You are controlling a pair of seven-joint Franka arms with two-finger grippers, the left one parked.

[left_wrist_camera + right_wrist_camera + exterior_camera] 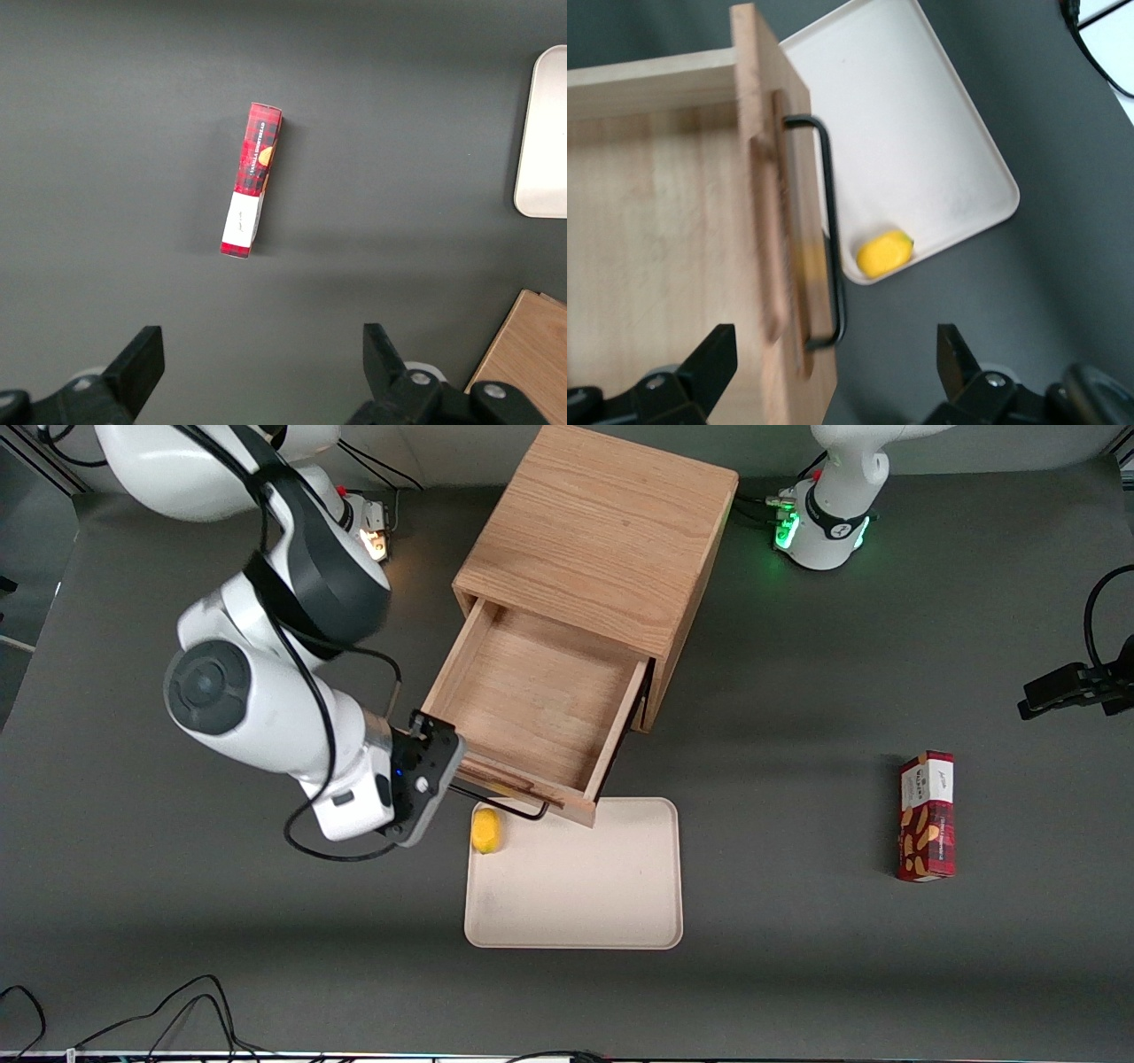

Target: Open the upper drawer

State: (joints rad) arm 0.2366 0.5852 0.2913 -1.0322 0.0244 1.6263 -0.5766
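Note:
The upper drawer (532, 700) of the light oak cabinet (602, 531) stands pulled far out, and its inside is bare wood. Its black bar handle (505, 808) faces the front camera and overhangs the tray's edge. My right gripper (446, 777) hovers at the handle's end toward the working arm's side. In the right wrist view the gripper (833, 367) is open, with the drawer front (788, 221) and the end of the handle (830, 230) between its spread fingers, not touching them. The bottom drawer is hidden beneath the open one.
A cream tray (576, 903) lies in front of the drawer with a yellow lemon (485, 830) on its corner, close to the handle; both show in the right wrist view (921, 133) (884, 253). A red snack box (927, 815) lies toward the parked arm's end.

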